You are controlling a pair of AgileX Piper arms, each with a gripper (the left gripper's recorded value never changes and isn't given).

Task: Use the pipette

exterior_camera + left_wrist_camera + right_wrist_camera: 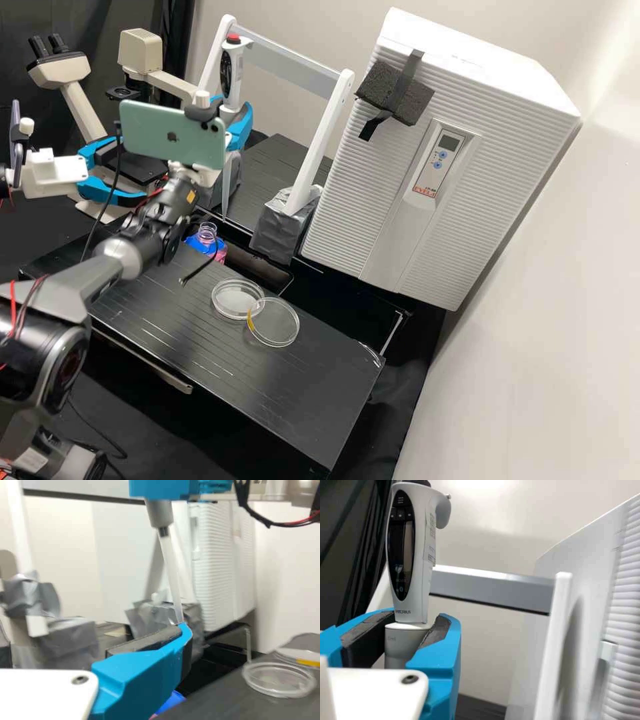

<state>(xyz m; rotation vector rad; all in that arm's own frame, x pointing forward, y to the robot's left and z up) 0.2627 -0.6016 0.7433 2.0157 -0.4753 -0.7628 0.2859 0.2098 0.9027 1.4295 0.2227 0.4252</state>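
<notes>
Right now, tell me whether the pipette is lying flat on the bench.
No, the pipette stands upright, clamped between the blue fingers of the right gripper, above the bench.

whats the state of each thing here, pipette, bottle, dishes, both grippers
pipette: upright, tip pointing down, held off the bench
right gripper: shut on the pipette
left gripper: open, holding nothing
bottle: uncapped, pink liquid inside
dishes: two, uncovered, look empty, rims overlapping
</notes>
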